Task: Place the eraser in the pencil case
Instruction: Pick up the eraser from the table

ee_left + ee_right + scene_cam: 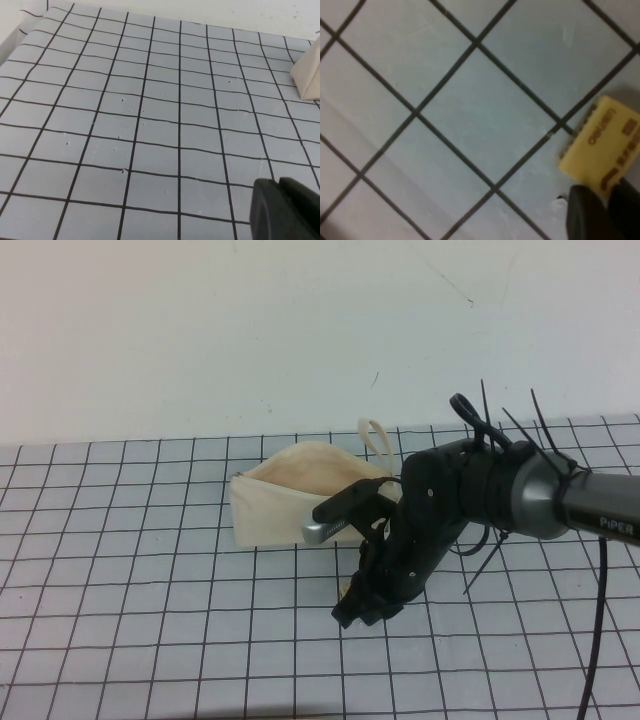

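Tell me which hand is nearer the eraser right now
Right. The right hand is down at the eraser, just in front of the pencil case. The left hand is out of the high view, over bare mat far off.

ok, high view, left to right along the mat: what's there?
pencil case → eraser, barely showing at the right gripper → right arm's grey forearm. Left gripper shows only in its own wrist view, over bare mat.
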Tool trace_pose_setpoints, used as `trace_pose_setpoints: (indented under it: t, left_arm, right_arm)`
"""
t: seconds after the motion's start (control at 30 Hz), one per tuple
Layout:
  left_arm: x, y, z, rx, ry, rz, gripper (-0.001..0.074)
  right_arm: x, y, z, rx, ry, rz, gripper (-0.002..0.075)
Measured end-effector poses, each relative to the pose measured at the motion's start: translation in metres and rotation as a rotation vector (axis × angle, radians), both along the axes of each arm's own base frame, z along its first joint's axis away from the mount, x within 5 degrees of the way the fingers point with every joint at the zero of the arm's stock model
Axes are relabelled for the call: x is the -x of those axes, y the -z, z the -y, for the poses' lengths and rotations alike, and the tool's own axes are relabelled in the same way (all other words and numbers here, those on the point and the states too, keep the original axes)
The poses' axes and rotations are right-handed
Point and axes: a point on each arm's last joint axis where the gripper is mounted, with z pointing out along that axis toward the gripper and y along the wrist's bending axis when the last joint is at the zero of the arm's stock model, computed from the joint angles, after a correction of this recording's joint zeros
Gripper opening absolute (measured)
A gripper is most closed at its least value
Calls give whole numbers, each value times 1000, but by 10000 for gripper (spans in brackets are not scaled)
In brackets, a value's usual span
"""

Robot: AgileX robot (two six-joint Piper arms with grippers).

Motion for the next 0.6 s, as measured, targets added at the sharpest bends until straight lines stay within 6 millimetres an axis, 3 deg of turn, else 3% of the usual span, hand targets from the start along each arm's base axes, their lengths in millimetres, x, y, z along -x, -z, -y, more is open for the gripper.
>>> trace_pose_setpoints:
  t: [0.23, 0.5, 0.6]
  left_arm:
    - [0, 0, 0, 0, 0, 0, -1]
    - [0, 0, 0, 0, 0, 0, -1]
    - [0, 0, 0, 0, 0, 0, -1]
  right_arm:
    - [-1, -6, -2, 1, 6, -15, 73]
    - [-13, -26, -10, -58, 75, 26, 361]
    - [-14, -19, -12, -60, 88, 22, 384]
